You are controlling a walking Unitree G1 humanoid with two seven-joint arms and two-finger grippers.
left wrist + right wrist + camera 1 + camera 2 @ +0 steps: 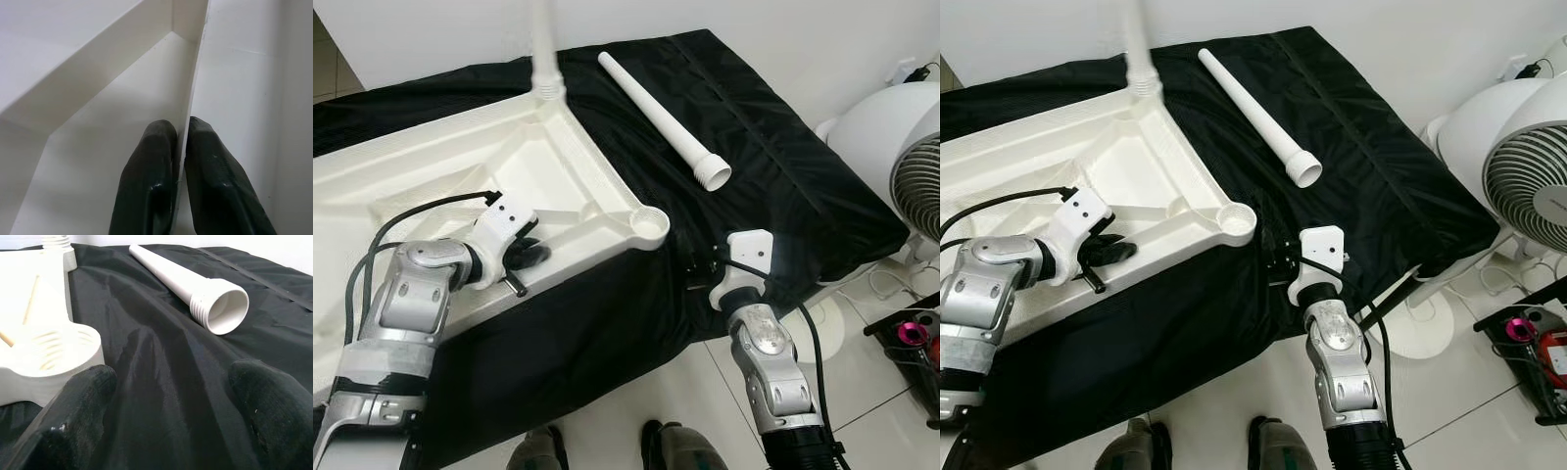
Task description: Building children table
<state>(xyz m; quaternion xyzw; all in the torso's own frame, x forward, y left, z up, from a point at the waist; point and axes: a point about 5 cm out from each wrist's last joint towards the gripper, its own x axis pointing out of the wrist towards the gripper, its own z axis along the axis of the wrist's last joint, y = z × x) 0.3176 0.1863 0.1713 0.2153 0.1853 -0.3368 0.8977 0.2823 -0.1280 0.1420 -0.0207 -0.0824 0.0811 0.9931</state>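
Observation:
The white plastic table top (431, 162) lies upside down on a black cloth (773, 186). One white leg (545, 49) stands screwed into its far corner. A second, loose leg (661, 116) lies on the cloth, its threaded open end (222, 308) facing my right gripper. The near corner socket (649, 225) holds nothing. My left gripper (180, 147) is shut on a thin rib of the table top (193, 93), near the front edge. My right gripper (171, 431) is open, low over the cloth just right of the empty socket (54, 352).
A large white fan (901, 157) stands at the right, close to the cloth's edge. A person's feet (538, 450) are on the tiled floor at the bottom. A dark rack with a pink item (911, 333) is at the far right.

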